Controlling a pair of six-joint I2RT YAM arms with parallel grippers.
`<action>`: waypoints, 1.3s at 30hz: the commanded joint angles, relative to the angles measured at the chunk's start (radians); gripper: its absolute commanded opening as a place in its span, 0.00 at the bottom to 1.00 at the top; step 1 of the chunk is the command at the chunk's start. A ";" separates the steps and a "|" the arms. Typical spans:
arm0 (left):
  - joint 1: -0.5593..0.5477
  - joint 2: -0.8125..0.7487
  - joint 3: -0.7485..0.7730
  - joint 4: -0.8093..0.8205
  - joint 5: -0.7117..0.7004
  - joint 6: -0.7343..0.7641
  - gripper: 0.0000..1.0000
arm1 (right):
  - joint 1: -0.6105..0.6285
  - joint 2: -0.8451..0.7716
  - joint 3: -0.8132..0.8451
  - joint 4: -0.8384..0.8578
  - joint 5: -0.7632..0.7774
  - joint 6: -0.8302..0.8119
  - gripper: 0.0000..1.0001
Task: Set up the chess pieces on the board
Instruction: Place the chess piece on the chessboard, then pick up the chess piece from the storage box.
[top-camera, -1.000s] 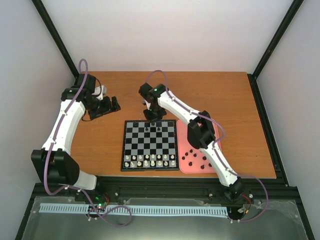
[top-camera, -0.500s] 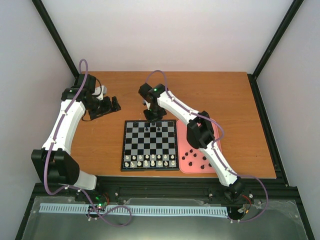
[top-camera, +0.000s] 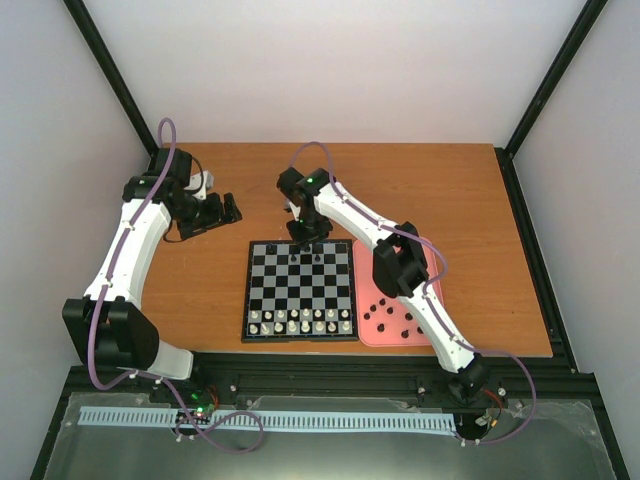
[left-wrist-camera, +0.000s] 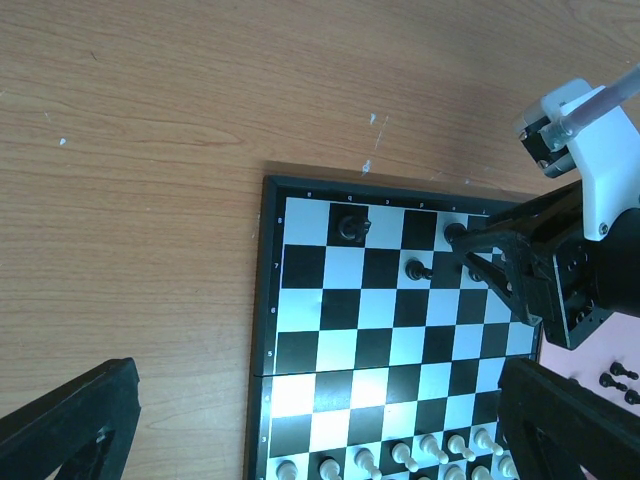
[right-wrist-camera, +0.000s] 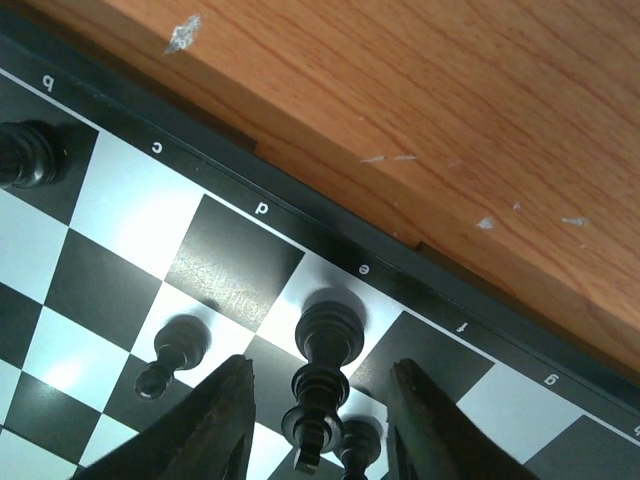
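**Left.** The white left arm (top-camera: 128, 240) hangs over the bare brown wooden worktop (top-camera: 200, 290), off the board's 10 o'clock corner. The left jaws are spread wide and hold nothing.

**Centre.** The small square chessboard with black and pale grey chequered squares (top-camera: 300, 290) lies flat. Tiny white pieces (top-camera: 300, 321) fill two rows along its 6 o'clock edge. Only a few of the tiny black chess pieces (left-wrist-camera: 350, 228) are up at the 12 o'clock edge. We note one on the b file, a black pawn (right-wrist-camera: 170, 355) a row in, and a tall black piece (right-wrist-camera: 322, 370) upright on the pale square by the letter e.

The right jaws stand either side of that tall black piece. They are parted, with a sliver of board showing on each side, and as far as we can see they are not pinching it. A small black piece (right-wrist-camera: 358, 440) sits just beside it.

**Right.** The pink rounded tray (top-camera: 372, 335) lies just beside the board, at 4 o'clock. The other black pieces lie loose on it.

**Our reading.** The step in hand is seating the tall black piece on the back rank, at the point of letting go. Black's side has barely begun. The next move calls for a straight lift so the fingers clip neither piece. After that comes a swing to the tray at 4 o'clock for another.
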 joint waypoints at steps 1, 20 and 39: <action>-0.003 0.006 0.006 0.002 0.007 0.004 1.00 | 0.010 -0.011 0.019 -0.002 -0.010 -0.019 0.41; -0.003 0.002 0.012 -0.006 -0.009 0.005 1.00 | -0.024 -0.495 -0.290 0.010 0.119 0.028 0.68; -0.004 0.004 -0.016 0.022 0.071 -0.013 1.00 | -0.569 -1.404 -1.595 0.072 0.054 0.390 0.59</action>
